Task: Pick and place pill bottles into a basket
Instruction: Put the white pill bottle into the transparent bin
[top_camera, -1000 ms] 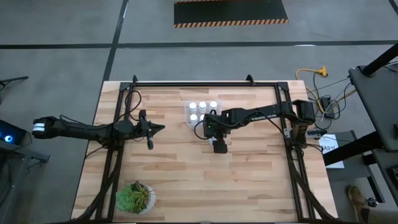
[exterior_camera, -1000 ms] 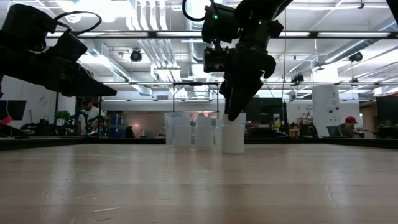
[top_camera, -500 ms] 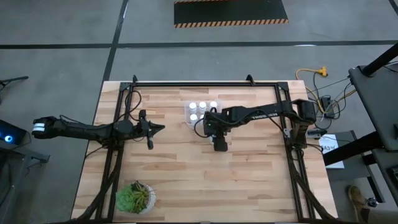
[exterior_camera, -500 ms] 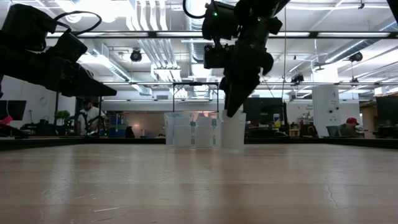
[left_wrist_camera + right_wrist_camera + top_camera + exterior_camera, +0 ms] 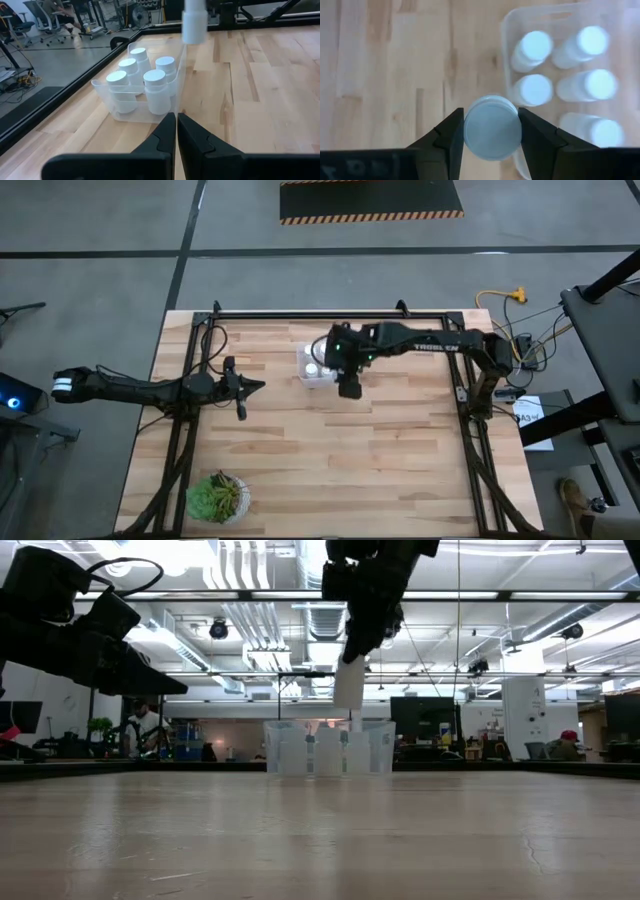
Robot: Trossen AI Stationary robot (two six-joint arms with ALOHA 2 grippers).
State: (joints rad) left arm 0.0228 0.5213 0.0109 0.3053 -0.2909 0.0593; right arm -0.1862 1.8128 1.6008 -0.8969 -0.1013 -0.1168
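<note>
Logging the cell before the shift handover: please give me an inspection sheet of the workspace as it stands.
Surface: wooden table, bare planks.
Job's things: clear basket holds five pill bottles; a sixth bottle hangs above it.
Clutter: potted plant at a table corner.
Grippers: right gripper shut on the sixth bottle; left gripper shut, empty.
Cables: yellow cord beside the table.
Surroundings: office chairs, monitors.

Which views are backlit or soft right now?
Low view: bright ceiling lights behind leave both arms as silhouettes, and the small white cylindrical pill bottle held above the clear plastic basket is dim. Right wrist view: bottle caps in the basket are blown out and blurry.
</note>
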